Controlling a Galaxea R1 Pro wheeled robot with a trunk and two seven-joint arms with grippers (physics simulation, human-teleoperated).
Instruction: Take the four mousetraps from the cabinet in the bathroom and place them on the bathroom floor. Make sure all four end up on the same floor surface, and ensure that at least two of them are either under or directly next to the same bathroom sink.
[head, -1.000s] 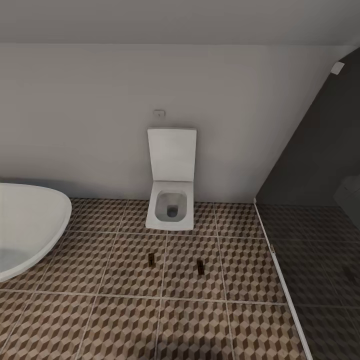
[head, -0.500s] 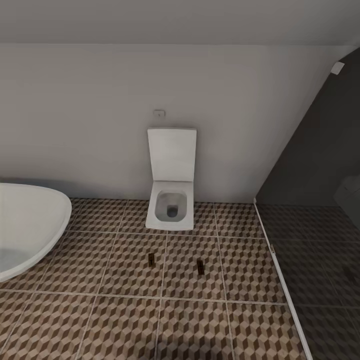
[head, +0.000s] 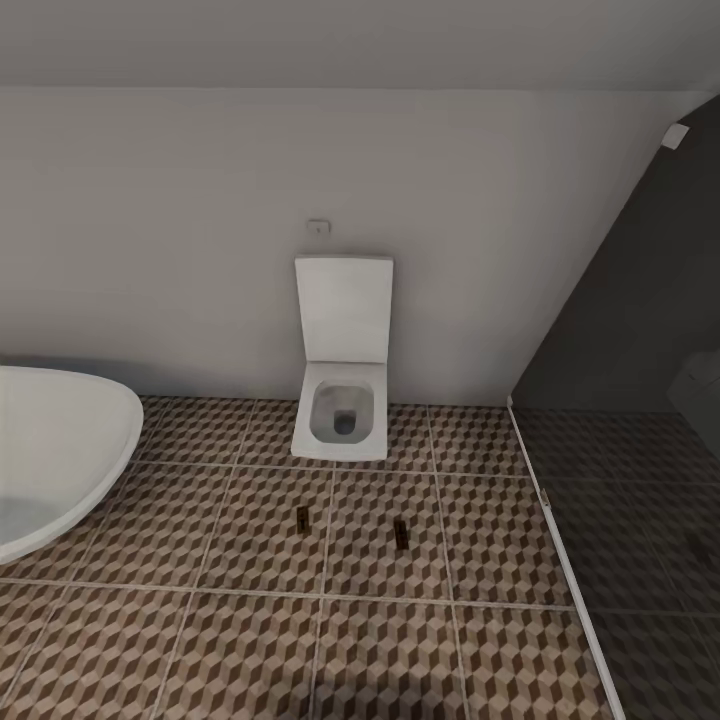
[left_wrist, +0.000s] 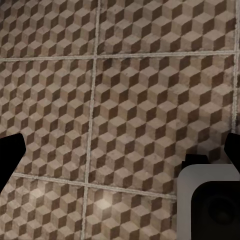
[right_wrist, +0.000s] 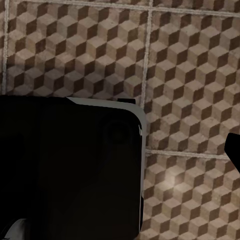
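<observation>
Two mousetraps (head: 302, 516) (head: 401, 533) lie on the bathroom floor (head: 250, 620) before the toilet (head: 343, 385); both grippers are open.

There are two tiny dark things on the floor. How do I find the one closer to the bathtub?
Find the white toilet against the wall, then look at the patterned bathroom floor in front of it. Two mousetraps lie there; yours is the left one, toward the bathtub, while the other sits toward the dark shower.

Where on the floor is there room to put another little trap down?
Two mousetraps lie on the bathroom floor in front of the toilet. Bare tile runs between them, across the near rows, and from the bathtub to the left trap. Right of the second trap it ends at the dark glass partition. Tightest just before the toilet.
</observation>
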